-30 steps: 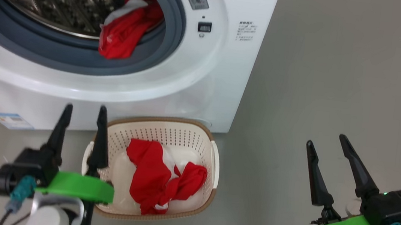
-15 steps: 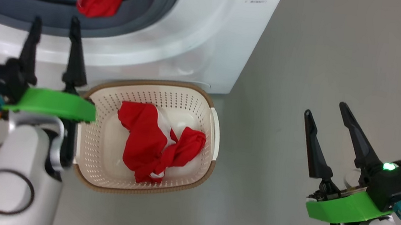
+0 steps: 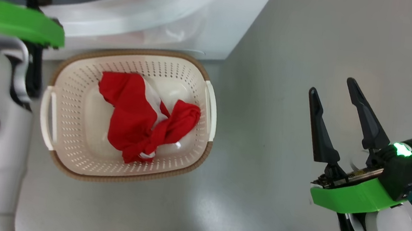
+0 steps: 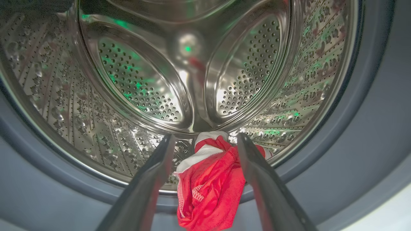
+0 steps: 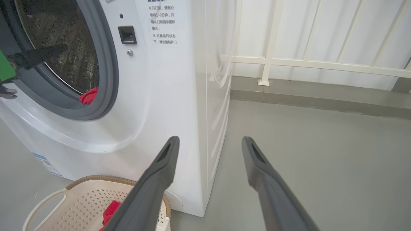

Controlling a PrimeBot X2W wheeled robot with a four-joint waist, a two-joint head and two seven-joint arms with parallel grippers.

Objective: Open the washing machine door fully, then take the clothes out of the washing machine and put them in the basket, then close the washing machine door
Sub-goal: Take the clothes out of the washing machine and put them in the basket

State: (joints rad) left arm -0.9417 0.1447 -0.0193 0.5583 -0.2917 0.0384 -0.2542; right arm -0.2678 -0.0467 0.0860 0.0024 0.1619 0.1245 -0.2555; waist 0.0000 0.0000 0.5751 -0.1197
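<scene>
Two clothes heaps point(image 4: 208, 189): drum lip point(image 4: 106, 175), basket point(image 3: 68, 131)

Ahead of our left pincer point(image 4: 205, 136) the drum point(image 4: 141, 83) gapes wide, with room on either side of us; the red garment point(image 4: 212, 186) lies between our spread fingers point(image 4: 151, 179), draped over the grey ring point(image 4: 362, 134) that rims the opening. Ahead of our right pincer point(image 3: 331, 85) the floor point(image 3: 295, 44) runs bare; the machine point(image 5: 199, 128) stands just left of it, the basket point(image 3: 70, 115) further left and lower.
</scene>
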